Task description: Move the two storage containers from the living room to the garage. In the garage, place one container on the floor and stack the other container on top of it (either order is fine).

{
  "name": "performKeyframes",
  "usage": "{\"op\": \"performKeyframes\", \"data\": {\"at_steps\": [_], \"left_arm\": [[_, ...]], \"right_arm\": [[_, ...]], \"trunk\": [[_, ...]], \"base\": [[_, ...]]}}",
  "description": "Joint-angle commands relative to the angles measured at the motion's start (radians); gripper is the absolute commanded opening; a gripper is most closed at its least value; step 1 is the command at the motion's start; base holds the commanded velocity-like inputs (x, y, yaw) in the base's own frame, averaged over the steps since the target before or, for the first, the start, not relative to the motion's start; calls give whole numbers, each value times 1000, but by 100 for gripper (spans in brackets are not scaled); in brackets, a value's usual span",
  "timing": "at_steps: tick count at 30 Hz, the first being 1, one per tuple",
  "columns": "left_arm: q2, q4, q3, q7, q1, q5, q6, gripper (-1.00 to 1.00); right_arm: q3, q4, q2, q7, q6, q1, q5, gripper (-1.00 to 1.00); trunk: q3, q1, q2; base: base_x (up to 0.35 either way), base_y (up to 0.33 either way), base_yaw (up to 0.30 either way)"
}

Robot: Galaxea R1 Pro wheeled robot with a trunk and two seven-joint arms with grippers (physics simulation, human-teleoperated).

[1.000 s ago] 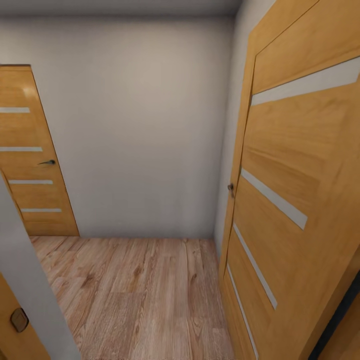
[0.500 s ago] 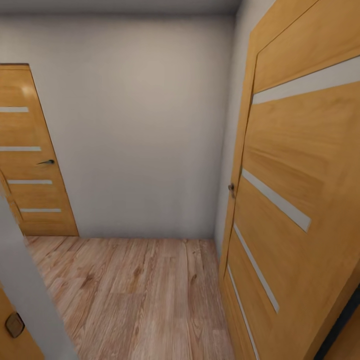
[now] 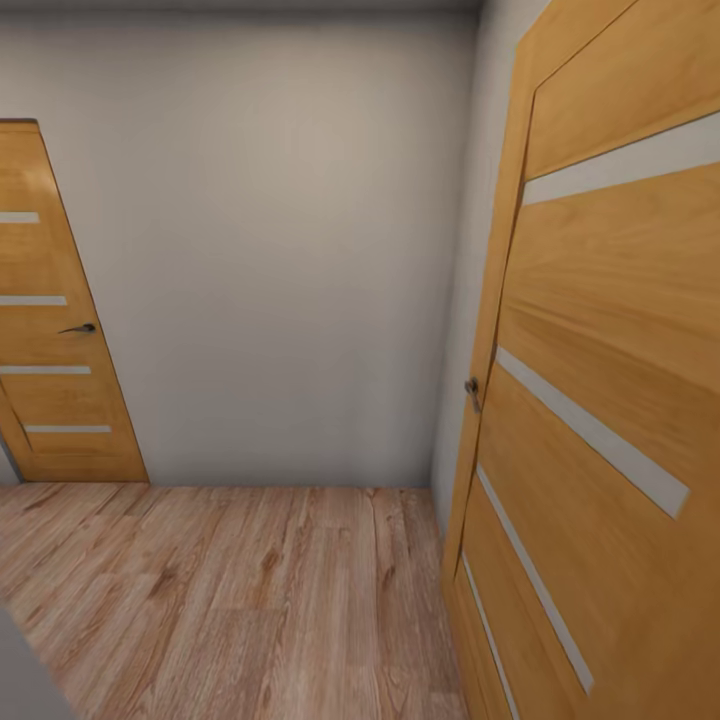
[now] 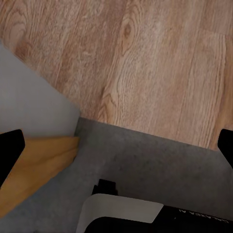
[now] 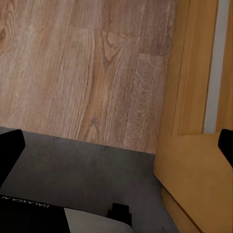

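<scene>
The two storage containers are out of view. In the left wrist view my left gripper is open, its black fingertips wide apart with nothing between them. It hangs over dark grey floor where that meets light wood planks. My right gripper is open too and holds nothing. It hangs over the same grey floor at the plank edge.
I face a small hallway with a plank floor and a plain white wall ahead. A closed wooden door stands at the left. An open wooden door with a handle stands close on my right. A grey wall corner is by my left arm.
The whole head view has shifted: the camera moved forward. The grey wall edge and door piece at lower left have slid almost out of the picture.
</scene>
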Motion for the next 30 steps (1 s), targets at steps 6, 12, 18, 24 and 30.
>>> {"op": "performKeyframes", "data": {"at_steps": [6, 12, 18, 24, 30], "left_arm": [[0, 2, -1, -3, -1, 10, -4, 100], [0, 2, 0, -3, -1, 10, -3, 100], [0, 2, 1, -3, -1, 10, -3, 100], [0, 2, 1, -3, -1, 10, -3, 100], [0, 2, 1, -3, -1, 10, -4, 100]], "right_arm": [[5, 4, 0, 0, -8, -2, 5, 100], [5, 4, 0, 1, -8, -2, 4, 100], [5, 4, 0, 1, -8, -2, 4, 100], [5, 4, 0, 1, -8, -2, 4, 100], [5, 4, 0, 1, -8, -2, 4, 100]], "trunk": [[-2, 0, -2], [-2, 0, -2], [-2, 0, -2], [-2, 0, -2], [-2, 0, -2]], "base": [[24, 0, 0], [8, 4, 0], [35, 26, 1], [2, 2, 146], [0, 0, 76]]}}
